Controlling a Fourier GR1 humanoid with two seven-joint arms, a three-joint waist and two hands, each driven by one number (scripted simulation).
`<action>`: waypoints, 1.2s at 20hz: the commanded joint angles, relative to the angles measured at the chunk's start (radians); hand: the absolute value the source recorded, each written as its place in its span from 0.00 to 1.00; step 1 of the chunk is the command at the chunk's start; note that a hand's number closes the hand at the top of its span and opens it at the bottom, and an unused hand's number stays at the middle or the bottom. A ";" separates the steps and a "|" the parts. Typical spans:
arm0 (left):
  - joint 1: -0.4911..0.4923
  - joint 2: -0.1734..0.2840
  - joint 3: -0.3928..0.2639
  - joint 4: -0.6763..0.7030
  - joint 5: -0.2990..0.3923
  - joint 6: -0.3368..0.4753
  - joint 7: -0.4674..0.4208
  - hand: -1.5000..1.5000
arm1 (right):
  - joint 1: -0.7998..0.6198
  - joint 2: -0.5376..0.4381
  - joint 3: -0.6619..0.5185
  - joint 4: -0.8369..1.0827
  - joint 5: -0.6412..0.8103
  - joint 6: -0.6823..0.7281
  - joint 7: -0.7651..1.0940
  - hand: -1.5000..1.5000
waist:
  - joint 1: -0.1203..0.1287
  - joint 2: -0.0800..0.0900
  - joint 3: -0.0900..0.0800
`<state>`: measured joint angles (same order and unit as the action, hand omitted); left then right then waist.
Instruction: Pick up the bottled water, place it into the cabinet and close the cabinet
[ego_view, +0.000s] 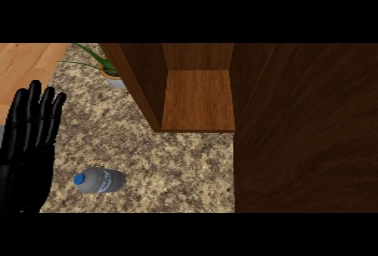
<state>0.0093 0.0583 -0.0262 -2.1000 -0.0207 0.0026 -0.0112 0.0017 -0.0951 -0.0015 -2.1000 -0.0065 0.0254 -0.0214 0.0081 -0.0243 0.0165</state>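
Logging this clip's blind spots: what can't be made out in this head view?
- Right hand: not in the head view at all.
- Open wooden cabinet: its upper part is cut off by the top edge.
- Potted green plant: partly hidden behind the cabinet's side wall.
- Clear blue-capped water bottle: label too small to read.
- Black left hand: forearm cut off at the lower-left edge.

I see a speckled beige-and-brown granite countertop (170, 165) filling the middle and near part of my view. At its far left stands a small white pot holding a plant with long green leaves (107, 67), just beside dark wood on its right. Beyond the counter's left edge, a light wooden plank floor (29, 65) shows at far left.
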 joint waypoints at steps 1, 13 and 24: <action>0.021 -0.005 0.004 -0.052 -0.008 0.007 -0.013 0.00 | 0.036 0.017 0.002 -0.046 -0.022 0.003 0.008 0.00 | -0.008 0.023 -0.016; 0.483 -0.058 -0.440 -0.449 0.018 0.158 0.190 0.00 | 0.322 -0.024 0.060 -0.300 -0.265 0.127 0.228 0.00 | -0.005 0.016 -0.016; 0.665 0.019 -0.695 -0.523 -0.147 0.257 0.119 0.00 | 0.393 -0.039 -0.011 -0.437 -0.359 0.150 0.307 0.00 | -0.002 0.016 -0.016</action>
<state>0.6281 0.0455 -0.6196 -2.4910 -0.0433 0.2369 0.0954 0.3632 -0.1409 -0.0093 -2.4002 -0.2810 0.1922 0.2154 0.0045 -0.0094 0.0013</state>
